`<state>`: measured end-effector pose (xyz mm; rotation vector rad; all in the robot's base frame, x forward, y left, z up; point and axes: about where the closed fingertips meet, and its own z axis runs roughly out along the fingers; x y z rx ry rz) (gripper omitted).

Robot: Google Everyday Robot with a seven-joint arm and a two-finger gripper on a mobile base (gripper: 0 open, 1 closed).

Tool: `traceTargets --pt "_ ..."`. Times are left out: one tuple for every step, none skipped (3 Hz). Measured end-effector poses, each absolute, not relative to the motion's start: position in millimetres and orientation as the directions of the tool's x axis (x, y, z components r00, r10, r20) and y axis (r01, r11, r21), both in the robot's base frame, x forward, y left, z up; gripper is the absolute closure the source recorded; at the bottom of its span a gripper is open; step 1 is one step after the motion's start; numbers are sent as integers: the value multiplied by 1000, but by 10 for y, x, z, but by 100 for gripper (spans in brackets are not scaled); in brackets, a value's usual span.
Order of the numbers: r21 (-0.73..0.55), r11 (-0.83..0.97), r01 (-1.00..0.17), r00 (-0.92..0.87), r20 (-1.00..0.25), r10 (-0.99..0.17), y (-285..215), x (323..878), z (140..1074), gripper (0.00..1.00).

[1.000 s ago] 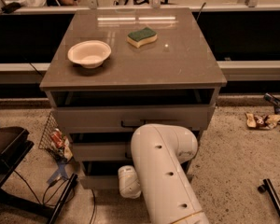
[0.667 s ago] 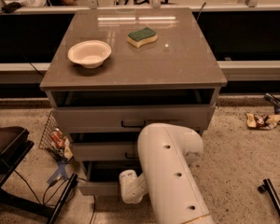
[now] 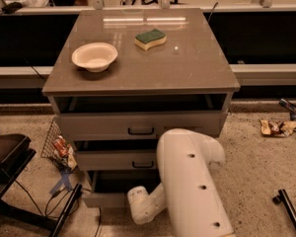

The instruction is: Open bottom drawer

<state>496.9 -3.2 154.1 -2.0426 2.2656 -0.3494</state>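
The grey cabinet (image 3: 187, 68) has three drawers, all standing a little out. The bottom drawer (image 3: 104, 200) is the lowest front, pulled out towards me with a dark gap (image 3: 119, 181) above it; its handle is hidden by my arm. My white arm (image 3: 192, 181) reaches down across the cabinet's lower right. My gripper (image 3: 138, 204) is at the end of the white wrist, right against the bottom drawer's front near its middle. The top drawer handle (image 3: 140, 131) and the middle drawer handle (image 3: 142, 164) show above it.
A white bowl (image 3: 94, 56) and a green-and-yellow sponge (image 3: 150, 38) lie on the cabinet top. A wire basket with litter (image 3: 59, 147), a black stand (image 3: 7, 157) and cables (image 3: 59, 206) are at left. Wrappers (image 3: 276, 127) and a black bar (image 3: 288, 211) lie at right.
My wrist has moved up a little and towards me, and the bottom drawer's front has come out a little further with it.
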Motion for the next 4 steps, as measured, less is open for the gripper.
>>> traceTargets --pt "-313 164 -936 -193 65 -979 -166 4677 2022 100" --pt "-399 270 -876 -297 5 -955 -286 4032 2464 100" --pt "-491 231 -840 -252 -23 -967 -528 3870 2629 100" --pt "-616 149 -774 -162 -35 -986 -759 4313 2927 100"
